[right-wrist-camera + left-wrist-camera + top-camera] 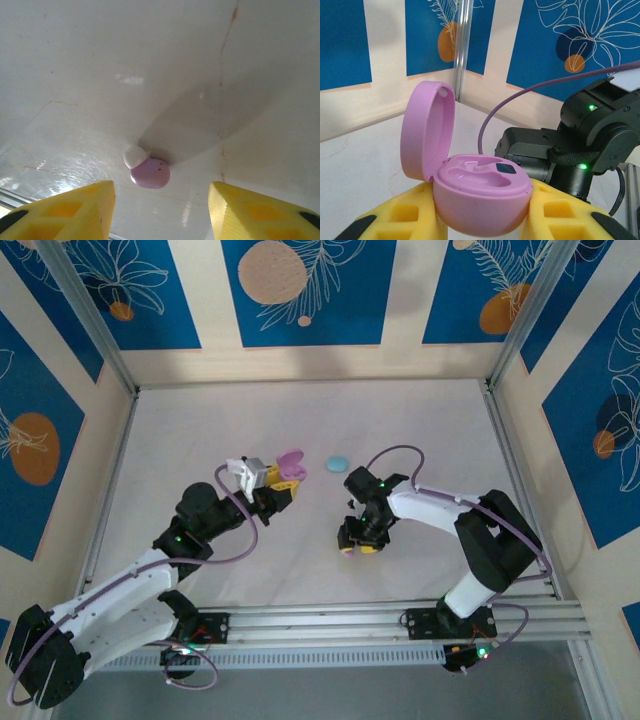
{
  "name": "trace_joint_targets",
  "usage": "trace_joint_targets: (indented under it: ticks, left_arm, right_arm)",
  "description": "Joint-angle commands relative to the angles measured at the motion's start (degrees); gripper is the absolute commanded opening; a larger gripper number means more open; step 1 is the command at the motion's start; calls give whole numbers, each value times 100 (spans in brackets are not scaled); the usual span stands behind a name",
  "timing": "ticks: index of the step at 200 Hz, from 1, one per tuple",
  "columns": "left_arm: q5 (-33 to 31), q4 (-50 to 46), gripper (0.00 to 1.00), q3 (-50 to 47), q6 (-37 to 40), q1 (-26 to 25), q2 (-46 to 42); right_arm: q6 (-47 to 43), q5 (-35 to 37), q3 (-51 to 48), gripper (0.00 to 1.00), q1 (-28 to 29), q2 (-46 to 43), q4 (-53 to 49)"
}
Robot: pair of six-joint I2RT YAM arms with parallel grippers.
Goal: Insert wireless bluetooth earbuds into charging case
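Top external: left gripper (279,484) clamps the pink charging case (289,464), lid raised. Right gripper (357,542) points down at the table (420,420).

Left wrist: the case's inner wells face the camera; contents unclear.

Right wrist: jaws stand apart, released. A pink earbud (149,172) lies on the table between them, touching neither.

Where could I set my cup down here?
The broad bare table between the back wall and the blue case is free, both far corners too. The middle is crowded: the left tool grips the open pink case, and the right tool hangs open over a pink earbud.
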Motion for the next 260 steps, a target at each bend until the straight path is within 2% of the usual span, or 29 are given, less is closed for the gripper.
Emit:
trace_joint_targets:
  ticks: [1, 115, 260]
  left_arm:
    - [-11, 2, 20, 233, 175, -56, -109]
    - [-18, -121, 21, 238, 219, -55, -216]
    - [-15, -141, 21, 226, 210, -54, -225]
  right_arm:
    - [500, -257, -54, 53, 113, -19, 57]
    - [1236, -238, -201, 44, 371, 80, 189]
    - [1008, 241, 261, 36, 347, 424, 401]
